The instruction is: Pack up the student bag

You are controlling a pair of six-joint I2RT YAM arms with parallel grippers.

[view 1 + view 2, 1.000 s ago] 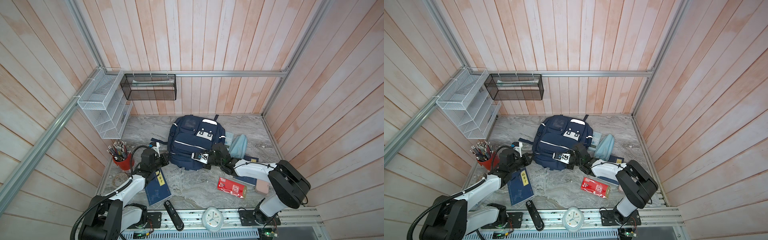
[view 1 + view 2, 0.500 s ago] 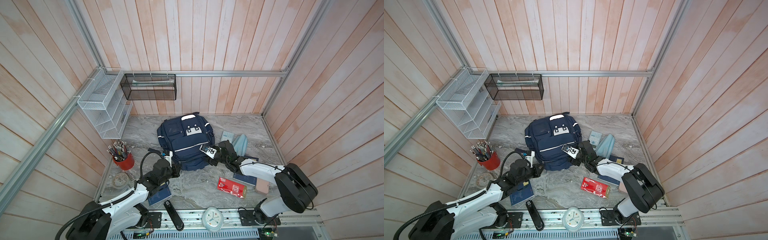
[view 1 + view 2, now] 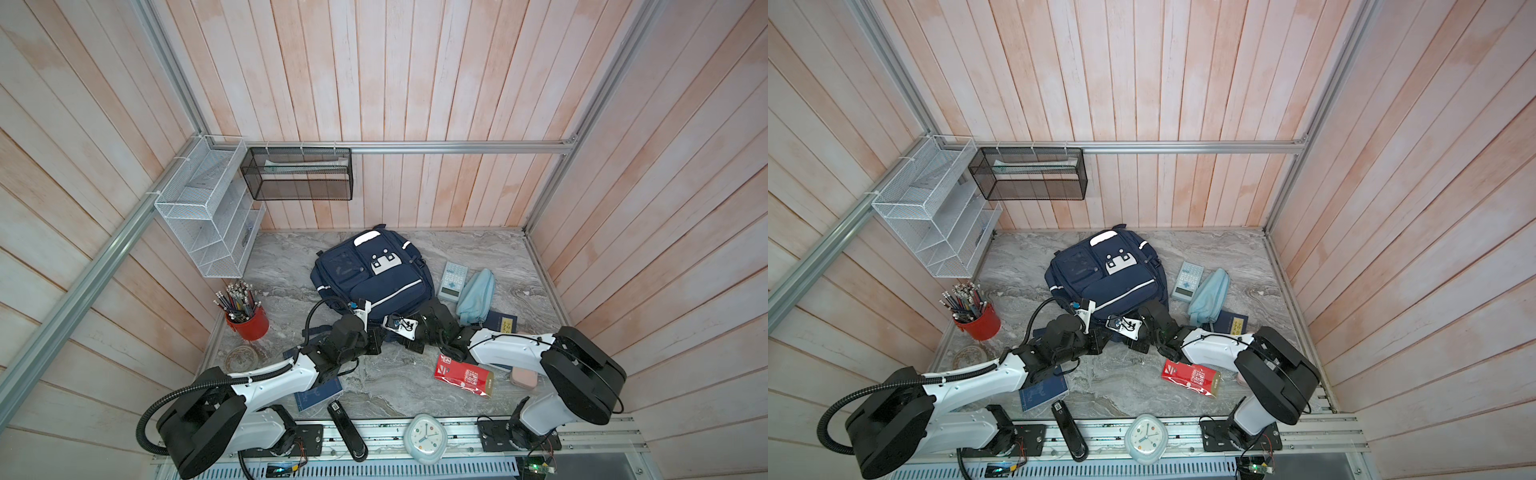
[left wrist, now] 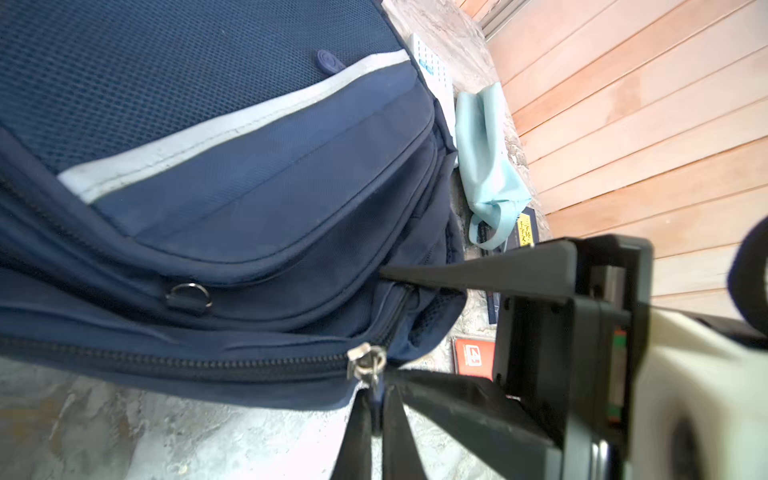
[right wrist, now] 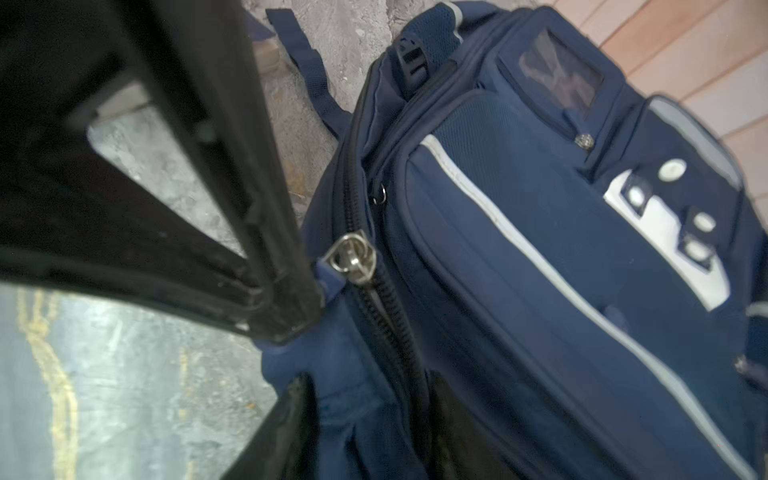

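My left gripper (image 4: 377,409) clamps the blue zipper pull (image 5: 330,277) of the large navy-blue fabric backpack (image 3: 374,278), which lies on the grey marbled tabletop (image 3: 399,382) toward its back edge. My right gripper (image 5: 293,357) straddles its near corner; I can't tell if it bites. Unanchored, my pull could drag the backpack.

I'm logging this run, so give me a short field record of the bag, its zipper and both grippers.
student bag: lying on the table, front pockets up
main zipper: closed on one side of its slider
left gripper: shut on the zipper pull
right gripper: fingers astride the bag's corner, grip unclear
outside the bag: calculator, light-blue pouch, red box
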